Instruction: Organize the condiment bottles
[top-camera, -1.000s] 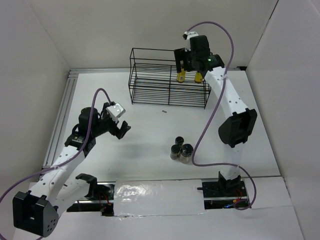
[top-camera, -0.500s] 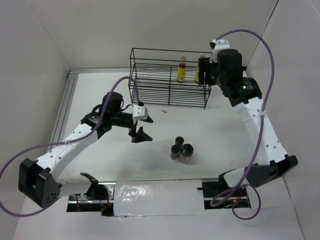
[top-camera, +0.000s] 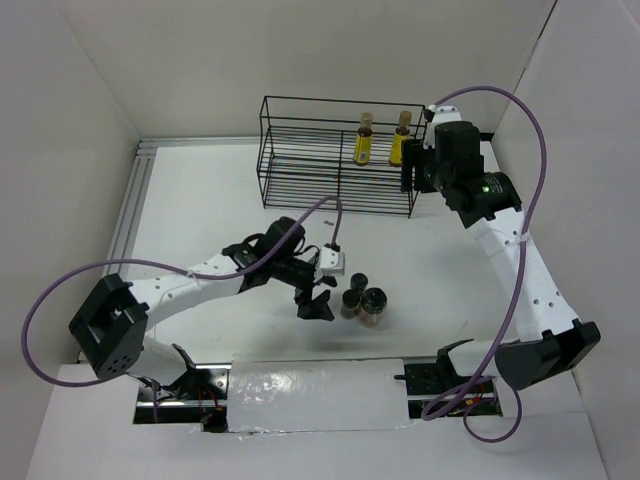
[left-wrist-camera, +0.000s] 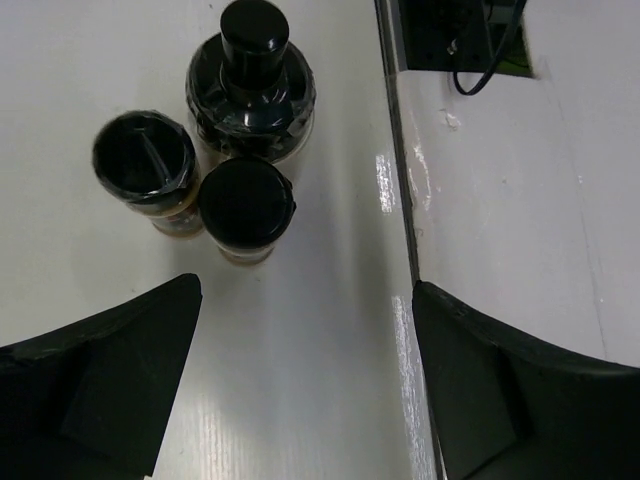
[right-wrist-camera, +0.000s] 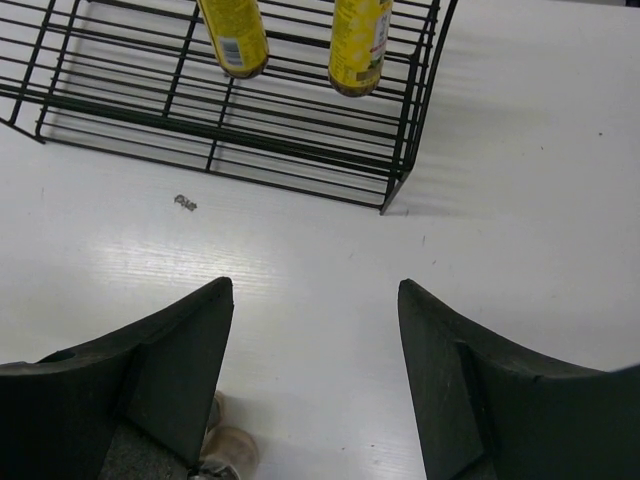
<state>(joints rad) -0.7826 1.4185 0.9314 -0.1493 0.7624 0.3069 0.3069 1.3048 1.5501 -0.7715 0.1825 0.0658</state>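
Two of the five bottles are already placed: one yellow bottle (top-camera: 365, 143) and a second yellow bottle (top-camera: 399, 143) stand side by side at the right end of the wire rack (top-camera: 300, 185) at the far side of the table (top-camera: 220, 200). The right gripper (right-wrist-camera: 315, 288) hovers just in front of that end of the rack, jaws spread wide with nothing between them. The step in hand looks like fetching the next jar. The left gripper (left-wrist-camera: 305, 290) sits just beside the cluster of three in the middle of the table, jaws released and empty, pointing at it. The cluster is tight. The nearer short jar (left-wrist-camera: 246, 205) is closest to the fingers, the other short jar (left-wrist-camera: 145, 165) is right against its side, and the fat jar (left-wrist-camera: 250, 80) with its black lid is just behind both. The next move probably calls for easing forward until the jaws straddle the nearer short jar. One side of that jar is free, but on the other side a finger has to slip into the narrow gap by the neighbour or it will shove it.
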